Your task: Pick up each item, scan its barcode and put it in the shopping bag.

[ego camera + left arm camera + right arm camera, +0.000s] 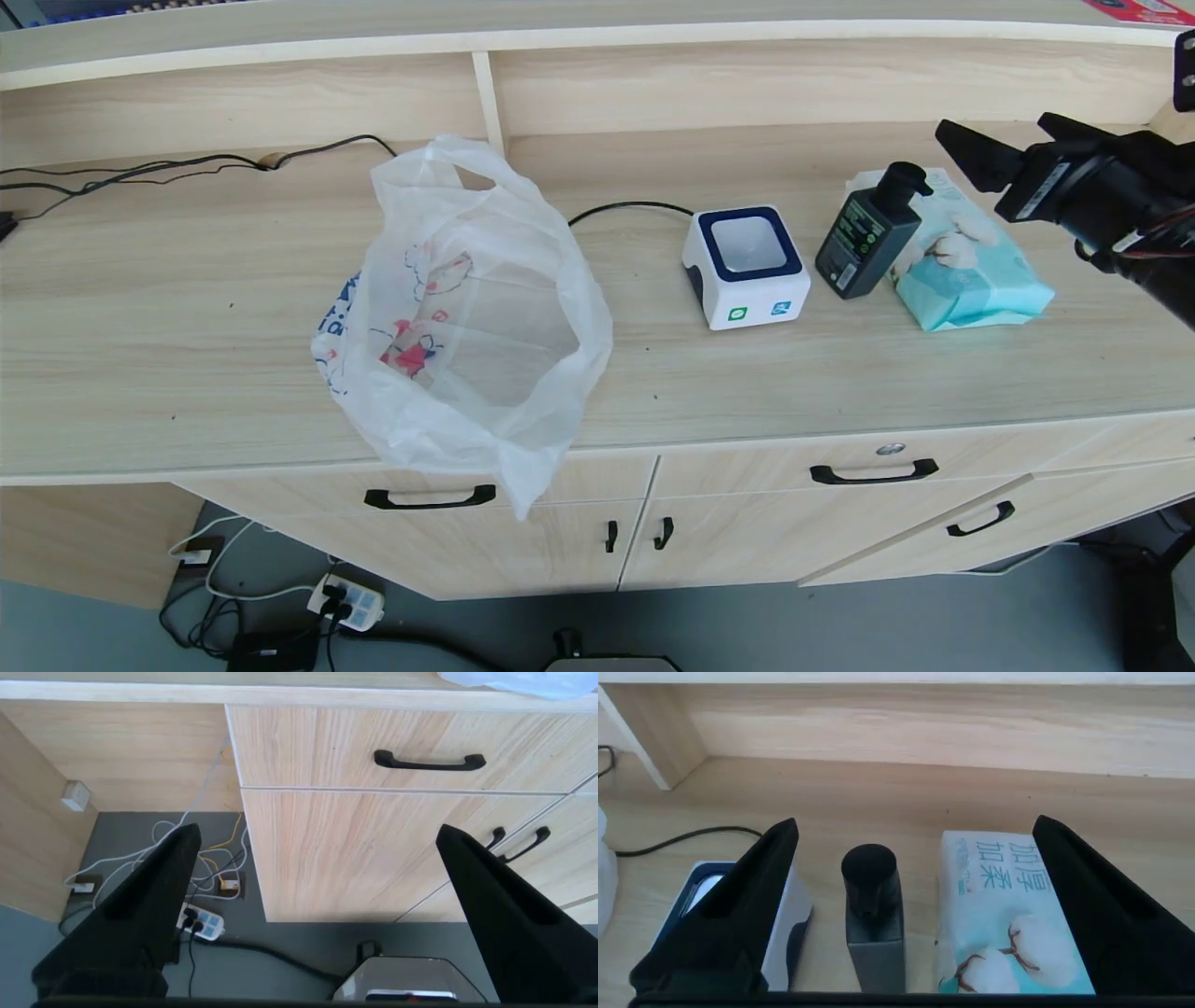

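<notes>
While left tool [318,829] and right tool [915,821] gape empty, shopping bag [411,205] open-mouthed on counter [187,308], bottle [864,243] beside wipes [980,271]

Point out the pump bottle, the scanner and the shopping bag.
pump bottle [864,245], head view, on its dark body.
scanner [750,245], head view, on its top window.
shopping bag [583,308], head view, on its side wall.

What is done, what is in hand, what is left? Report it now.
Done: nothing yet; the pump bottle and the tissue pack both sit on the counter beside the scanner, outside the shopping bag. In hand: nothing; the right gripper hangs open near those two, the left gripper open low by the drawers. Left: pick, scan and bag both.
</notes>
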### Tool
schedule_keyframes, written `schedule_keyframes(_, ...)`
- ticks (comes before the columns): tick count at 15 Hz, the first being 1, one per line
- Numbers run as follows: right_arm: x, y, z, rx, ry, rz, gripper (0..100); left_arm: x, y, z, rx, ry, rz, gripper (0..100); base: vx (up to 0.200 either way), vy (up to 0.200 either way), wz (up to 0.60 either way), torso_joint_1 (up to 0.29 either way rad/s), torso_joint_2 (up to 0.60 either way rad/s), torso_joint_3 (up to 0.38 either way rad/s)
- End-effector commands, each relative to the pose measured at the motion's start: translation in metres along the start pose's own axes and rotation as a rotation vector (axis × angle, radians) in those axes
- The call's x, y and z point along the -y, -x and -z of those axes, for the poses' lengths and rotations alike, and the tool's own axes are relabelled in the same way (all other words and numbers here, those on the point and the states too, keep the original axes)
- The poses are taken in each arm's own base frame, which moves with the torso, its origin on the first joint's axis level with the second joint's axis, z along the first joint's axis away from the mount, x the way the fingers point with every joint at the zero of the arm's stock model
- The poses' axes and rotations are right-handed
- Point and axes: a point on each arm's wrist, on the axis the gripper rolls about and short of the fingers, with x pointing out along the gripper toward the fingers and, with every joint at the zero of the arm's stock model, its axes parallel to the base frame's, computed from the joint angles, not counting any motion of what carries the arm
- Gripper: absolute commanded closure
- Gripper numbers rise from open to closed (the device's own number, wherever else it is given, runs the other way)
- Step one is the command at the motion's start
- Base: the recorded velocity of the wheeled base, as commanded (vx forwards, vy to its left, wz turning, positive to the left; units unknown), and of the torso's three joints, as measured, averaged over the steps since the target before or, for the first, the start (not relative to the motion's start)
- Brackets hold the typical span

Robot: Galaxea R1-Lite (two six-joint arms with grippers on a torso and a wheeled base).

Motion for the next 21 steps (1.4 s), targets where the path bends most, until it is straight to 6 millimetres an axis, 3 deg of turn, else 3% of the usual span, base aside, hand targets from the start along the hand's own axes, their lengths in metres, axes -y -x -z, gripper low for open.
schedule_keyframes(1,-0.001,-0.010,0.030,-0.074,-0.011,-0.005,0,0.000,0.000,0.000,0.000,0.000,0.000,0,0.000,0.000,0.00,0.000,0.00,0.000)
schedule_keyframes(9,-0.020,-0.002,0.051,-0.088,-0.016,-0.060,0,0.000,0.000,0.000,-0.001,-0.002,0.000,0,0.000,0.000,0.00,0.000,0.00,0.000)
schedule_keyframes(21,-0.023,-0.025,0.102,-0.111,0.001,-0.068,0,0.000,0.000,0.000,-0.001,-0.002,0.000,0,0.000,0.000,0.00,0.000,0.00,0.000)
